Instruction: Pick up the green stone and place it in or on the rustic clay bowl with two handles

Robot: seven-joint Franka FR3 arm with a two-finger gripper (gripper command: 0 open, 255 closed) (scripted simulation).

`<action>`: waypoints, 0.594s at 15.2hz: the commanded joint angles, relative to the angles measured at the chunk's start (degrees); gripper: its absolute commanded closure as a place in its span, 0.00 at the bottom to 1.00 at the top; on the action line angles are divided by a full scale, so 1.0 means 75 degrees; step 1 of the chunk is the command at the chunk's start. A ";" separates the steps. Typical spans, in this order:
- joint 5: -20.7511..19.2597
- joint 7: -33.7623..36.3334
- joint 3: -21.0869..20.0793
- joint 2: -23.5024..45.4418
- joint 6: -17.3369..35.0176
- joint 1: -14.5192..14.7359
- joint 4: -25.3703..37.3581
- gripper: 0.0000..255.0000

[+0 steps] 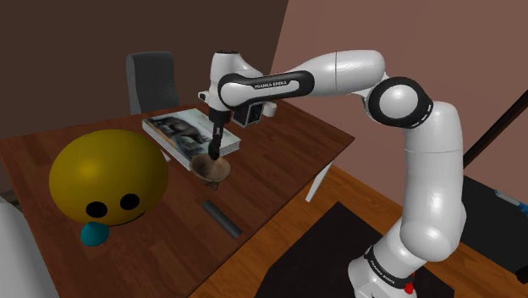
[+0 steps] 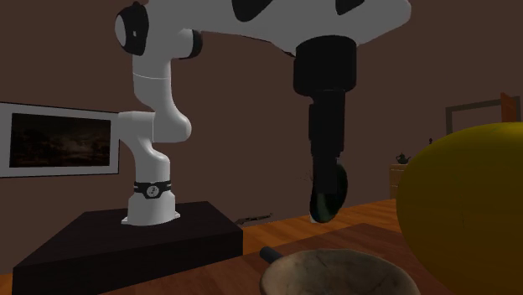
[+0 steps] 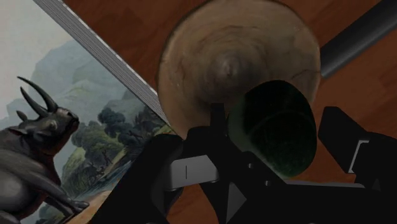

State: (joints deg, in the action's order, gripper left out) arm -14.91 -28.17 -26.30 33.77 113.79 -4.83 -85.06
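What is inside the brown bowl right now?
Empty: the bowl is bare inside; the green stone hangs above it, clasped in the gripper.

Dark green stone (image 3: 277, 130), smooth and rounded, clasped aloft just above the bowl. Brown, rough-looking bowl (image 3: 235, 57), round and shallow, upright on the wooden table (image 1: 288, 146), directly beneath the stone.

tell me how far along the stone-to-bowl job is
Done: the green stone is off the table, clasped between the fingers of the gripper. In hand: the second exterior view shows it hanging above the brown bowl, not touching it. Left: lower it, open the fingers and leave the stone in the bowl.
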 commanded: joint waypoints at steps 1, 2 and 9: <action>-0.0036 -0.0167 0.0063 0.0159 -0.0005 -0.0079 0.0165 1.00; -0.0054 -0.0156 0.0075 0.0197 0.0075 -0.0076 0.0120 1.00; -0.0196 -0.0074 0.0170 0.0500 0.0614 -0.0041 -0.0136 1.00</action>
State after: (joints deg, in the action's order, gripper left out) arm -16.20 -28.85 -25.14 37.10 117.85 -5.24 -85.95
